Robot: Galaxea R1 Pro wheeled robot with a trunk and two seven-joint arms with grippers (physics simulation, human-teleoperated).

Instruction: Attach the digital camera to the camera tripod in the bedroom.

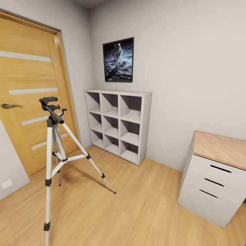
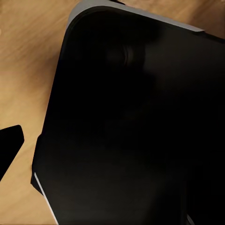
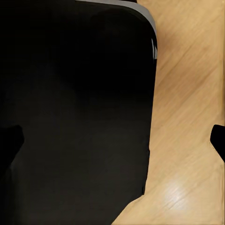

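The head view takes in the bedroom: the tall camera tripod with silver-grey telescopic legs and a black head stands on the light wood plank floor at the lower left of the frame, its three legs splayed, one foot reaching toward the frame's centre. Behind it, at the left edge, is the wooden door with pale horizontal stripes and a dark lever handle. In the centre, a grey nine-compartment cube shelf stands against the pale grey back wall, under a framed astronaut moon poster. At the lower right is a white three-drawer cabinet with a wood top. Bare floor lies open between the tripod's feet, the shelf and the cabinet.

The wrist views show none of that furniture. Each shows a large black rounded panel with a grey edge above wood floor. A dark fingertip cuts into the left wrist view's lower left, another dark tip into the right wrist view's right edge; whether either gripper is spread or closed cannot be told.
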